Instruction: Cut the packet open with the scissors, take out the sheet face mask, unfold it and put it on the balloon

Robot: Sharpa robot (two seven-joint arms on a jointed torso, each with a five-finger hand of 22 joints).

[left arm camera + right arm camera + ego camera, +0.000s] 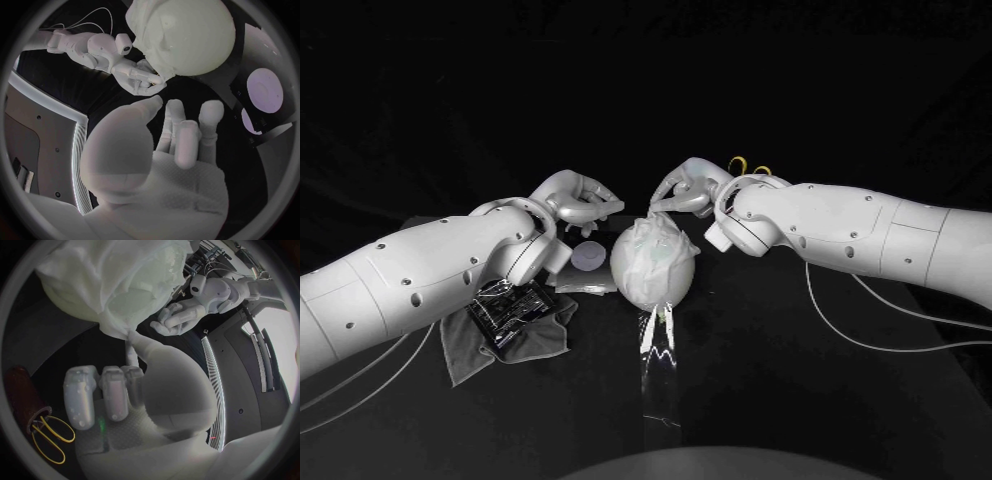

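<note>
- One black table (pixel 877 400) carries everything.
- One balloon (pixel 203 37) stands at the middle of the table between the two hands, pale and rounded.
- One grey cloth (pixel 473 350) lies crumpled under the left forearm, well to the side of the balloon. One dark holder (pixel 509 308) sits on it.
- One sheet mask (pixel 87 275) is draped in wrinkled folds over the balloon, with an edge hanging off one side.
- One shiny packet (pixel 658 345) lies flat on the table just in front of the balloon, apart from both hands.
- The right hand (pixel 682 192) is at the top of the balloon and pinches the hanging edge of the mask between its fingertips (pixel 130 347).
- The left hand (pixel 581 205) hovers just beside the balloon, fingers loosely apart, grasping nothing.
- One pale round disc (pixel 590 255) sits between the left wrist and the balloon.
- One pair of yellow-handled scissors (pixel 754 167) lies behind the right arm, which partly hides it.
</note>
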